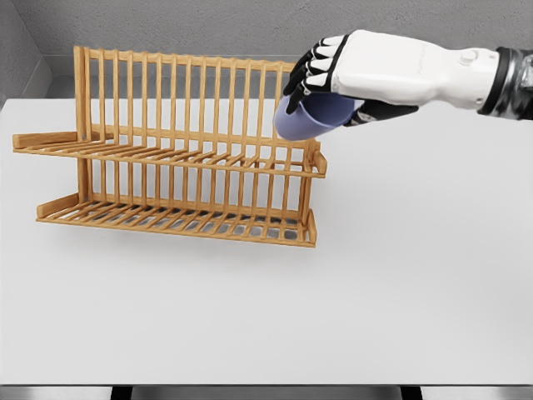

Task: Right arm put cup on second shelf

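A blue-violet cup (312, 117) hangs tilted in the air, its mouth turned up and right, just above the right end of the wooden rack's upper shelf (175, 156). My right hand (321, 75) comes in from the right edge and is shut on the cup, its dark fingers curled over the cup's top and the thumb beneath. The cup's base overlaps the rack's back slats near the right end post. The rack's lower shelf (179, 221) sits on the white table. The left arm is out of view.
The two-tier wooden dish rack (83, 125) stands on the left half of the white table (400, 275). Its tall back slats rise behind both shelves. Grey walls lie behind the table's far edge.
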`<act>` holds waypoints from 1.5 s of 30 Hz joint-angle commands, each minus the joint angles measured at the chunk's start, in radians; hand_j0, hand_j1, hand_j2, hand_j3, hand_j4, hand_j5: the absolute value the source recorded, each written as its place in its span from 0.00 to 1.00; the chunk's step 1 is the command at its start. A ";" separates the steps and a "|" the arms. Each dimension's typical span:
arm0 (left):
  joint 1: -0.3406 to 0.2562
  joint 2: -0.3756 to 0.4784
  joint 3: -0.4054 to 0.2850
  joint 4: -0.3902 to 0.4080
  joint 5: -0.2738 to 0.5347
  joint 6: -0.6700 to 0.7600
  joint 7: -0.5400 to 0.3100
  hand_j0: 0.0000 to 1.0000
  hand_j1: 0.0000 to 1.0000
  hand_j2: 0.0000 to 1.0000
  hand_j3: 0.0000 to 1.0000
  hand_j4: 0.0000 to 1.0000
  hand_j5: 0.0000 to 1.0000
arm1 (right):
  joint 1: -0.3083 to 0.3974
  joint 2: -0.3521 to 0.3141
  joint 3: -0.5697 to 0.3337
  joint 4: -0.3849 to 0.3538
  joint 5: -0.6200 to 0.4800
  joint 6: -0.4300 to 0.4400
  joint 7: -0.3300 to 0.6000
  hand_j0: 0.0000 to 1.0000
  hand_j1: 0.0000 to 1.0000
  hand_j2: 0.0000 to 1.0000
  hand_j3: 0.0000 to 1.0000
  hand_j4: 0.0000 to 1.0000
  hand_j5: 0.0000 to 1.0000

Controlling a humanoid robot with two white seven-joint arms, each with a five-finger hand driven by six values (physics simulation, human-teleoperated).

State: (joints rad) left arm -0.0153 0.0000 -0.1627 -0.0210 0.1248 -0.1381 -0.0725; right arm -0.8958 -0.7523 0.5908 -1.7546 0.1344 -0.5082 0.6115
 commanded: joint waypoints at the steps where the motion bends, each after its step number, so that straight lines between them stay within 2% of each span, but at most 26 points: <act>1: 0.000 0.000 0.000 -0.001 0.001 0.000 -0.001 1.00 1.00 1.00 1.00 1.00 1.00 | -0.002 0.011 0.030 0.000 -0.004 0.010 -0.001 0.65 0.65 0.65 0.65 0.65 0.65; 23: 0.000 0.000 0.000 0.000 0.001 0.000 -0.001 1.00 1.00 1.00 1.00 1.00 1.00 | -0.003 0.031 0.139 0.001 0.018 0.051 -0.001 0.67 0.67 0.67 0.67 0.67 0.67; 25: 0.000 0.000 0.000 0.000 0.001 0.000 -0.001 1.00 1.00 1.00 1.00 1.00 1.00 | -0.011 0.044 0.141 0.001 0.019 0.053 -0.001 0.69 0.69 0.69 0.69 0.69 0.69; 26: 0.000 0.000 0.000 -0.001 -0.001 0.000 -0.001 1.00 1.00 1.00 1.00 1.00 1.00 | -0.011 0.045 0.141 0.001 0.018 0.053 -0.001 0.77 0.77 0.77 0.77 0.77 0.77; 27: 0.000 0.000 0.000 -0.001 0.001 0.000 0.000 1.00 1.00 1.00 1.00 1.00 1.00 | -0.011 0.045 0.141 0.001 0.018 0.053 -0.001 0.91 0.91 0.91 0.91 0.91 0.91; 28: 0.000 0.000 0.000 -0.001 0.001 0.000 0.000 1.00 1.00 1.00 1.00 1.00 1.00 | -0.011 0.045 0.141 0.001 0.018 0.053 -0.001 1.00 1.00 1.00 1.00 1.00 1.00; 35: 0.000 0.000 0.000 0.000 0.001 0.000 -0.001 1.00 1.00 1.00 1.00 1.00 1.00 | -0.011 0.044 0.139 0.001 0.018 0.048 -0.001 1.00 1.00 1.00 1.00 1.00 1.00; 40: 0.000 0.000 0.000 -0.001 0.001 0.000 -0.001 1.00 1.00 1.00 1.00 1.00 1.00 | -0.021 0.031 0.084 0.000 0.018 0.033 -0.001 1.00 1.00 1.00 1.00 1.00 1.00; 42: 0.000 0.000 0.000 -0.001 -0.001 0.000 -0.001 1.00 1.00 1.00 1.00 1.00 1.00 | -0.017 0.010 0.029 0.000 0.016 0.007 -0.001 1.00 1.00 1.00 1.00 1.00 1.00; 45: 0.000 0.000 0.000 0.000 -0.001 0.000 -0.001 1.00 1.00 1.00 1.00 1.00 1.00 | 0.006 -0.065 -0.103 0.000 0.013 -0.073 -0.001 1.00 1.00 1.00 1.00 1.00 1.00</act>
State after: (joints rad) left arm -0.0153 0.0000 -0.1627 -0.0211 0.1247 -0.1381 -0.0726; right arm -0.8775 -0.7832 0.5631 -1.7548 0.1538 -0.5417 0.6115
